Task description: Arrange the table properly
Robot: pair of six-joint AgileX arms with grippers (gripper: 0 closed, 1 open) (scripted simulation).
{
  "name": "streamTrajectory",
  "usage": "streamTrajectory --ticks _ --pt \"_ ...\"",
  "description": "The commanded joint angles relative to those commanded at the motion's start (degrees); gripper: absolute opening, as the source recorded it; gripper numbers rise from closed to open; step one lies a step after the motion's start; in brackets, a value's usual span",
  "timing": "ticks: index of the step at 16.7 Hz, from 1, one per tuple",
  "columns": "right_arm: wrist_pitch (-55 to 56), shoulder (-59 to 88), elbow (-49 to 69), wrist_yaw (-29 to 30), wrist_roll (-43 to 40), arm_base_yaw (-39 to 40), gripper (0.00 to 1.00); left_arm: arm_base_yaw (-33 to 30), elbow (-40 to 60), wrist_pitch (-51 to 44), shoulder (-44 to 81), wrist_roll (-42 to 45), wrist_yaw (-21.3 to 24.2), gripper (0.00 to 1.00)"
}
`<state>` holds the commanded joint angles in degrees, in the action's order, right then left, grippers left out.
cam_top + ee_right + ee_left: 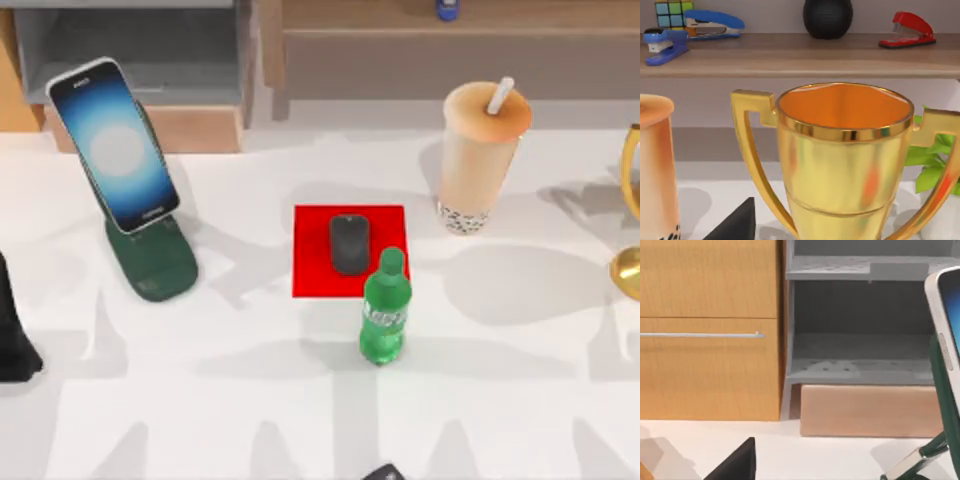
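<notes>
The white counter [300, 400] stretches wide under soft grey shadows. The left end effector [15, 340] sits at the counter's left edge as a dark shape; whether it is released or clenched cannot be told. Just right of it, a phone [115, 145] leans on a dark green stand [150, 262], and behind that stands a light-wood shelf unit [710, 330] with grey compartments. Farther right lies a red mat [310, 240] carrying a dark mouse [349, 244], with a green bottle [385, 310] upright at the mat's near corner. A bubble tea cup [480, 160] stands beyond. From the right wrist, a gold trophy [845, 165] rises close ahead, with a wooden shelf [800, 55] behind it holding staplers. The right end effector's state cannot be told.
</notes>
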<state>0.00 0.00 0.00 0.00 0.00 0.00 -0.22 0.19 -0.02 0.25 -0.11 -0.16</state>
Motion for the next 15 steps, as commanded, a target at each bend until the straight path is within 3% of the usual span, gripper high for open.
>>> streamTrajectory --ticks 7,15 --pt "0.47 0.53 0.18 -0.14 0.00 0.53 1.00 0.22 -0.20 0.02 -0.25 0.11 0.16 1.00" --pt "17.38 24.67 5.65 1.48 0.47 14.75 1.00 0.22 -0.20 0.02 -0.25 0.11 0.16 1.00"
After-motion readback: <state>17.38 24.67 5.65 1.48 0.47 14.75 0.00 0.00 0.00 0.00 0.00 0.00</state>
